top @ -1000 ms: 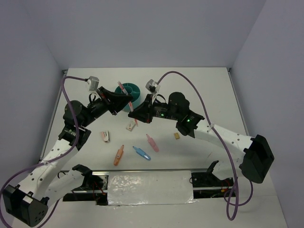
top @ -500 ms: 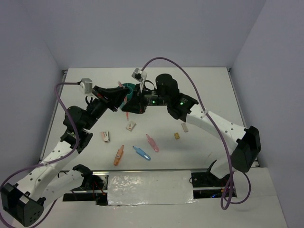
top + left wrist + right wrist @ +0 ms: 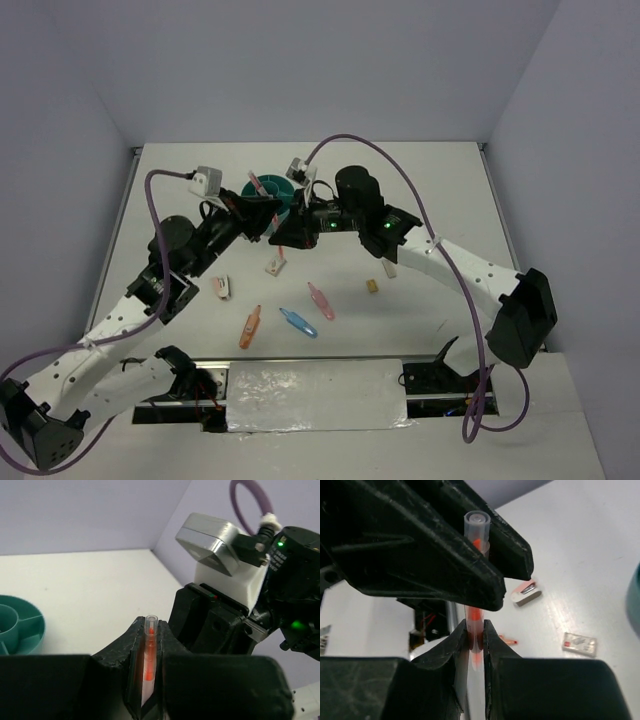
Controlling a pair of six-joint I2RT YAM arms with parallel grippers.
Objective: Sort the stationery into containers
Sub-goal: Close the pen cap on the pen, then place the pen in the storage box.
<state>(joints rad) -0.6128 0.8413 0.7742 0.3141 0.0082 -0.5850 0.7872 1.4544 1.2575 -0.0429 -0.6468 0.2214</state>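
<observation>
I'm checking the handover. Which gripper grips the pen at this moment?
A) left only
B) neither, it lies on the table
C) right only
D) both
D: the left wrist view shows the left gripper clamped on the pen, and the right wrist view shows the right gripper closed on another part of the same pen.

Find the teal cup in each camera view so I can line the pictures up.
Top: the cup sits centre back on the table, partly covered.
Left wrist: at the left edge, compartments showing.
Right wrist: only a teal sliver at the right edge.
Landmark: the pen, clamped mid-frame in both wrist views; I can make it out from overhead as a thin stick at the grippers' fingers.
</observation>
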